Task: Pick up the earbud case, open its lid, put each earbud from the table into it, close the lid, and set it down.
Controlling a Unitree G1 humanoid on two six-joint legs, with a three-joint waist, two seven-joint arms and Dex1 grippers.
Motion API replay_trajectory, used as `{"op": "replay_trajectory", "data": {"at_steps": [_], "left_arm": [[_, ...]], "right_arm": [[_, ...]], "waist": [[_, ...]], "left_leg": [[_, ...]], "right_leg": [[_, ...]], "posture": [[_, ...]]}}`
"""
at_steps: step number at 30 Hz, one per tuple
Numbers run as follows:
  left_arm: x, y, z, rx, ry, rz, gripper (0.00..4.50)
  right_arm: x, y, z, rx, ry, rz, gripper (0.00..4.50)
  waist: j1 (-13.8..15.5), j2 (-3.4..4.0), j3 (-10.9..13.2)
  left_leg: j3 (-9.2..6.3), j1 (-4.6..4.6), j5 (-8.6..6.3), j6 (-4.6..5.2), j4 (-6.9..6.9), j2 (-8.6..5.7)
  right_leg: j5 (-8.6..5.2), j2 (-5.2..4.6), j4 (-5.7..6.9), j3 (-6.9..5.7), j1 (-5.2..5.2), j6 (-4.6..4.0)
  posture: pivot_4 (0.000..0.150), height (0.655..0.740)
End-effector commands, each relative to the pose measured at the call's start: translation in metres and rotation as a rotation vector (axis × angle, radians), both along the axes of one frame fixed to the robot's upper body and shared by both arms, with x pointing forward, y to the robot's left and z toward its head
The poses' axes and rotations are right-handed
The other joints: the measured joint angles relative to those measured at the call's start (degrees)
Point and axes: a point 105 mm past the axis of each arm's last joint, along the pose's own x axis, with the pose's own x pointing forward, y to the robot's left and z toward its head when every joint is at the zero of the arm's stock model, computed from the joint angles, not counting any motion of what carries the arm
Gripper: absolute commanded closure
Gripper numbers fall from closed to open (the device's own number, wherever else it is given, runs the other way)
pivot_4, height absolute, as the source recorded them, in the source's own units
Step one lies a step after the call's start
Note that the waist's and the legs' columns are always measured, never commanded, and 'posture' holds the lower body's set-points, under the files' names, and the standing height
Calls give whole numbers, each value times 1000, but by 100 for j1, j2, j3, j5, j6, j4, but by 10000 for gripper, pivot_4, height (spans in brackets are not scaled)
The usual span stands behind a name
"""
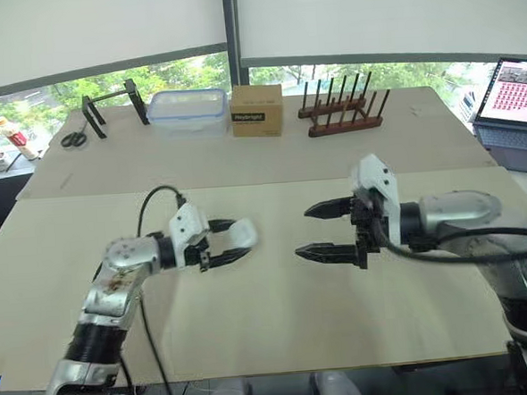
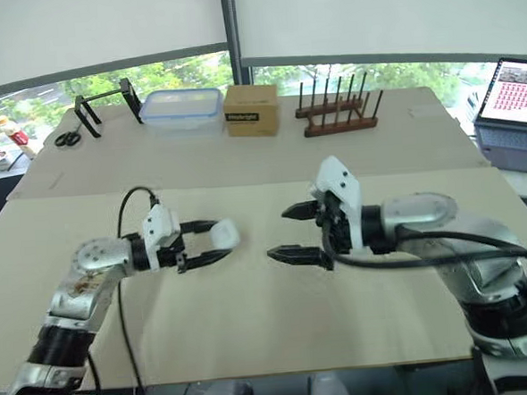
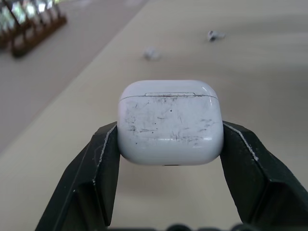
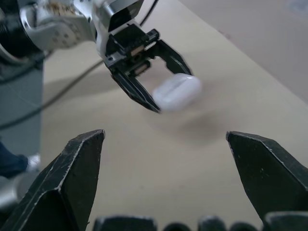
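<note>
Showing the left gripper (image 1: 238, 240) at lower left of centre in the left eye view, with its jaws clamped on the white earbud case (image 3: 171, 122). The case sits at the fingertips, raised off the pale worktop (image 1: 280, 322), and casts a soft shadow on the surface beneath it in the right wrist view. In the left wrist view the two black fingers (image 3: 103, 163) press against opposite side faces of the case. Its facing surface is scuffed with fine dark marks. The lid is shut, and the seam runs across the end of the case farthest from the wrist.

The right gripper (image 1: 303, 232) lies just right of centre in the left eye view. Its jaws are spread wide and hold nothing. Its fingertips point toward the left of the frame at the case, near it but not touching.

Two small white earbuds, blurred, lie on the worktop beyond the case in the left wrist view, one (image 3: 152, 54) well apart from the other (image 3: 215, 34).

A row of items runs along the far edge of the worktop, across the upper part of the left eye view. From left to right these are:
- scissors (image 1: 74, 138)
- a black metal stand (image 1: 110, 104)
- a clear plastic container (image 1: 187, 111)
- a cardboard box (image 1: 257, 109), just beside the container
- a wooden peg rack (image 1: 343, 107)

An open laptop (image 1: 513, 102) stands at the right edge of the frame.
</note>
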Motion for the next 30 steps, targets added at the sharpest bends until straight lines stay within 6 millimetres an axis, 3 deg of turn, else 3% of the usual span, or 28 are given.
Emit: {"op": "replay_trajectory", "data": {"at_steps": [1,7,18,21,30], "left_arm": [[-7,-17,11,-3,-161,-85,19514],[-10,-34,25,-46,-385,-151,19515],[-7,-33,24,-51,-406,-139,19515],[-8,-33,25,-49,-418,-141,19514],[-11,-35,25,-66,-413,-136,19514]], "right_arm": [[5,0,5,53,146,-47,0],[6,4,0,86,318,-62,0],[11,9,-4,143,412,-91,0],[11,10,-5,149,427,-93,8352],[12,15,-8,160,453,-79,38906]], "waist": [[-18,0,0],[19,0,0],[-17,1,0],[-21,1,0],[-25,1,-1]], "left_leg": [[1,-2,0,0,-2,0],[0,-16,2,4,10,-7],[-1,-14,4,7,11,-8],[-1,-14,4,8,11,-8],[-1,-14,4,8,11,-9]], "right_leg": [[0,0,-2,0,-2,0],[5,-6,-4,-1,-2,8],[7,0,2,-2,-2,11],[7,0,3,-3,-2,11],[7,1,4,-3,-2,12]], "posture": [[1500,7400],[1500,7400],[1500,7400],[1500,7400],[1500,7400]]}}
